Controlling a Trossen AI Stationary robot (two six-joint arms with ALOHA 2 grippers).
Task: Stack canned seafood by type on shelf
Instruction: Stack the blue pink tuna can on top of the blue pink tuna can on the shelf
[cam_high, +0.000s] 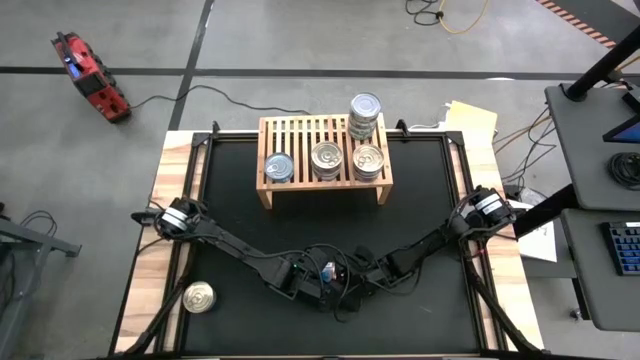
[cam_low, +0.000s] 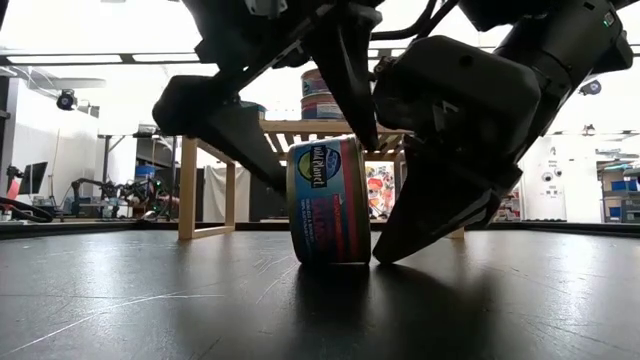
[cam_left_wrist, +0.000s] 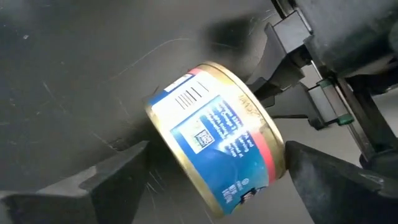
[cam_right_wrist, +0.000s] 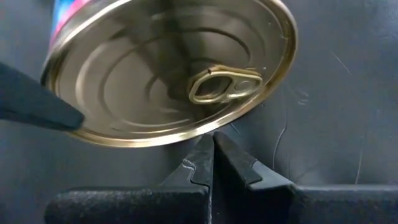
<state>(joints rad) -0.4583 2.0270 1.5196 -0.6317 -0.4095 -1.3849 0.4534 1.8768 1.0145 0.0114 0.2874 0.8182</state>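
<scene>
Grey floor (cam_high: 300, 40) with dark lines; red tool (cam_high: 90, 75), possibly vacuum; desk (cam_high: 600, 170) beside.

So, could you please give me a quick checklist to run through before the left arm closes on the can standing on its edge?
1. Left gripper open: ok, its fingers stand wide.
2. Blue-labelled can between those fingers: ok in the left wrist view, one finger on each side.
3. Can on its rim on the black mat, not flat: ok in the low view, but it could roll.
4. Right gripper shut, tips at the pull-tab lid: ok; whether it touches the lid, cannot tell.
5. Free place on the shelf: ok, bare slats behind the front row of cans.
6. Which shelf pile matches this can's type: cannot tell.
</scene>
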